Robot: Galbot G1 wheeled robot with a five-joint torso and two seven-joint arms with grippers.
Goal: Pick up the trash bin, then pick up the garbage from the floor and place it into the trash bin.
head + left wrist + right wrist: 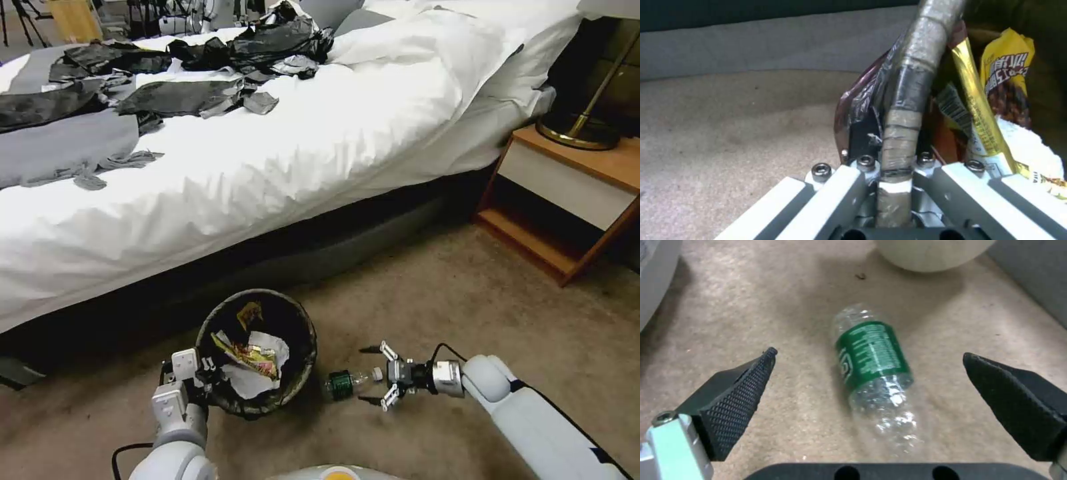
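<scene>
The trash bin (pixel 308 347), white with a dark bag over its rim, is on the carpet by the bed. My left gripper (pixel 203 377) is shut on its left rim; the left wrist view shows that gripper (pixel 891 166) clamping the bag-wrapped rim (pixel 907 100). Inside lie red and yellow wrappers (pixel 257 357) (pixel 1005 76) and a white tissue (pixel 250 385) (pixel 1027 146). A clear bottle with a green label (pixel 347 383) (pixel 873 363) lies on the floor just right of the bin. My right gripper (pixel 365 375) (pixel 870 355) is open, its fingers straddling the bottle without touching it.
The bed (pixel 300 153) with white bedding runs along the far side, black and grey clothes (pixel 187 93) strewn on it. A wooden nightstand (pixel 567 193) with a brass lamp base (pixel 577 130) stands at the right. Bare carpet (pixel 467 307) lies between.
</scene>
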